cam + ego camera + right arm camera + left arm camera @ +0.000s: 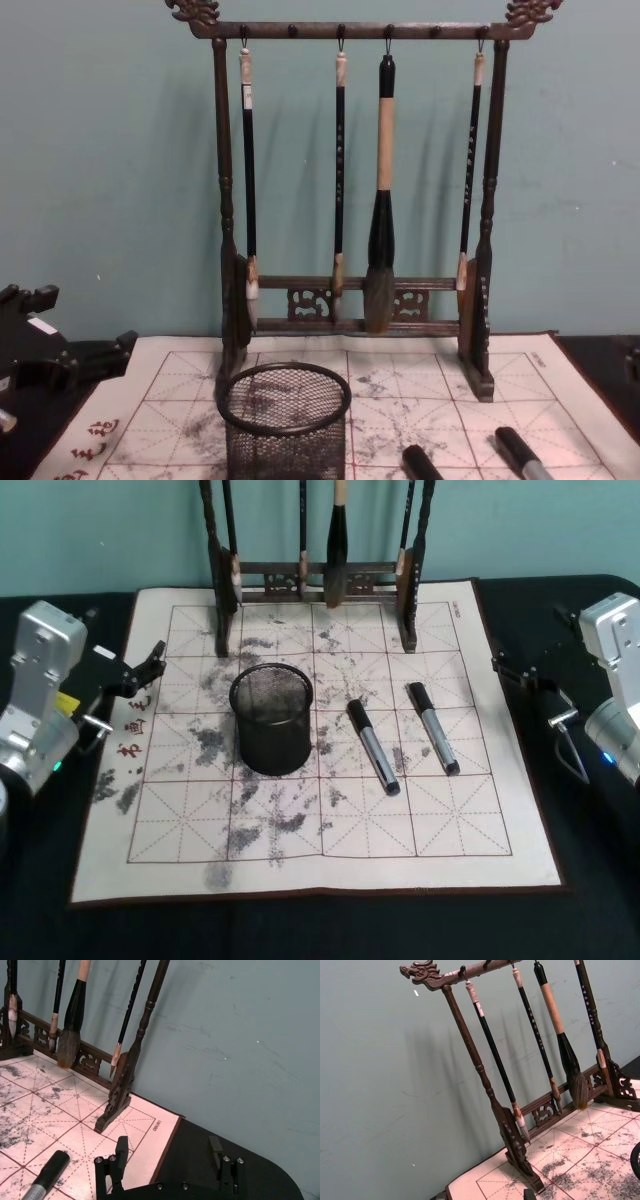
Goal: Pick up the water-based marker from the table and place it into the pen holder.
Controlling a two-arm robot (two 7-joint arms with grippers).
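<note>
Head view: pen holder (270,720) mid mat (470,830), inner marker (372,746) and outer marker (432,727) flat at its 3 o'clock, close together. Right gripper (168,1146) and left gripper (155,660) off the mat, both spread open. Risk: wide jaws nudging the neighbour marker, rolling it

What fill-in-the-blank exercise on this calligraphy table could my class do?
____ markers lie on the mat.
The pen holder stands upright and ____.
____ brushes hang from the wooden rack.
The left end effector sits by the mat's left edge, the right end effector by its ____ edge.
Missing words: two; empty; four; right.
</note>
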